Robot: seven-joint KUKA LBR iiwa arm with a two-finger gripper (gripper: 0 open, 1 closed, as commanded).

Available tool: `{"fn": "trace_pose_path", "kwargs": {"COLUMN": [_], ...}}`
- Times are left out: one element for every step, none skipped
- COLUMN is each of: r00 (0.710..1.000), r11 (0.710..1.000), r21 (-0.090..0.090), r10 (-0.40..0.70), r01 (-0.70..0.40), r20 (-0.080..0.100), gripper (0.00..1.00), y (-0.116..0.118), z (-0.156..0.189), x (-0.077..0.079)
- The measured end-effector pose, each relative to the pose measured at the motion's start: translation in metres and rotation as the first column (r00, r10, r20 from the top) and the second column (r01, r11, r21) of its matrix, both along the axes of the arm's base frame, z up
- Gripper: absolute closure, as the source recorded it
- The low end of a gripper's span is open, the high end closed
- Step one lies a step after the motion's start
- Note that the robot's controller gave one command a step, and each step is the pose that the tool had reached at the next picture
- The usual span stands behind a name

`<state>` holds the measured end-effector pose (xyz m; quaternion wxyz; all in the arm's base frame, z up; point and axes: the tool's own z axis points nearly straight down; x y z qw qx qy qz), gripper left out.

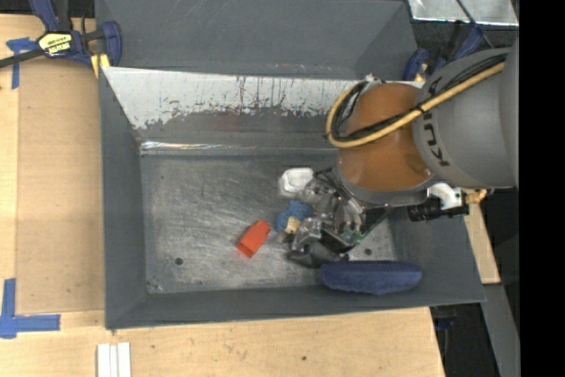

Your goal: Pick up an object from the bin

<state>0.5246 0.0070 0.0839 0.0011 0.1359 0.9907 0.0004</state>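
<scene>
My gripper (311,241) hangs low over the right half of the bin floor, its dark fingertips close to the floor. A small blue thing (290,217) lies right against its left side. A white crumpled thing (297,181) sits just above it, near the gripper's body. An orange-red block (254,238) lies on the floor a short way to the left, apart from the gripper. A long dark blue cushion-like thing (371,277) rests along the front wall just below and right of the gripper. Nothing shows plainly between the fingers.
The arm with its orange cover and cables enters from the right and hides the bin's right corner. The left half of the bin floor is bare metal. Sloping grey walls surround the floor on all sides.
</scene>
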Motion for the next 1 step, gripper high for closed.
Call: {"fn": "trace_pose_path", "kwargs": {"r00": [1.0], "r11": [1.0], "r21": [-0.001], "r10": [0.025], "r01": [-0.025], "r20": [0.008], "gripper": [1.0], "y": [-0.0058], "z": [0.1451], "x": [-0.0079]}}
